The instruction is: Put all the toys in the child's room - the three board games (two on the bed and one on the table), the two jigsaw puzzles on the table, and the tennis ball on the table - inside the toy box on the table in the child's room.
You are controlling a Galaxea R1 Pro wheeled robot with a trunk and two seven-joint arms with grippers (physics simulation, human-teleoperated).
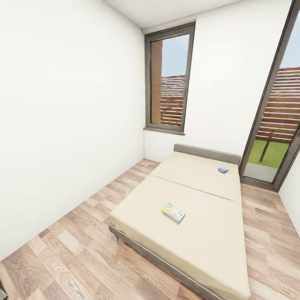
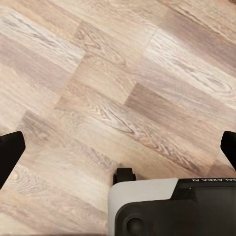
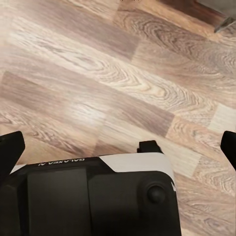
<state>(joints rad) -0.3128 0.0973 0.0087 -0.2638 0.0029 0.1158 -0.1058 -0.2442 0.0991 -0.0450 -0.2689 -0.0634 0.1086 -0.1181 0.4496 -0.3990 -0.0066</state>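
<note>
Distance is what the coming move turns on: both board games are seen on the bed [image 1: 196,221], the multicoloured one [image 1: 173,213] nearer with its long axis running near-right, the blue one [image 1: 223,170] far right, while both grippers, fingers spread wide, are hung over bare floor [image 2: 98,88].

Two board games [image 1: 173,213] apart on the bed [image 1: 208,246], window [image 1: 168,79] behind

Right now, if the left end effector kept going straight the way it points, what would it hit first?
Most likely the wooden floor. The left end effector points down at bare planks with nothing between its open fingertips. How far below the floor lies is unclear.
</note>
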